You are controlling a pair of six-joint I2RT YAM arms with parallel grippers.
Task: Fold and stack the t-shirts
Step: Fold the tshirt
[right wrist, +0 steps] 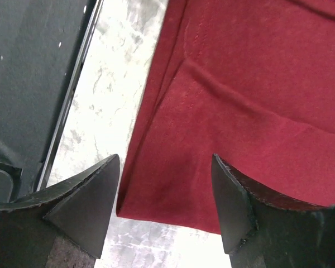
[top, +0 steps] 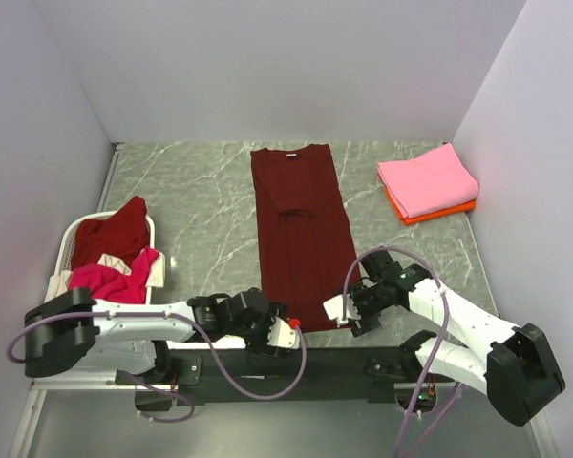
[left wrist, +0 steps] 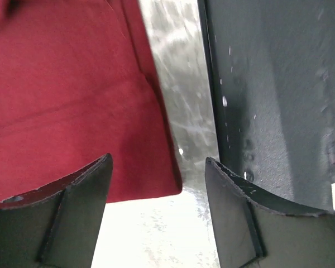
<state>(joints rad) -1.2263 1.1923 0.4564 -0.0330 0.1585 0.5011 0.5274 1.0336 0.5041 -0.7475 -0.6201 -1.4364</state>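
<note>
Overhead view was evenly lit, soft diffuse light from above, no hard shadows, only faint shade beneath arms. Marble table (top: 201, 191) sharp, colours true, pale walls slightly washed. Wrist views softer: gripper fingers (left wrist: 72, 212) at bottom edge dark, slightly blurred. Left wrist showed strong glare on table beside maroon shirt (left wrist: 61, 100) hem — near white. Right wrist had similar glare; cloth weave was crisp.

Lab booth: plain walls (top: 267, 67), marble tabletop (top: 201, 191)
</note>
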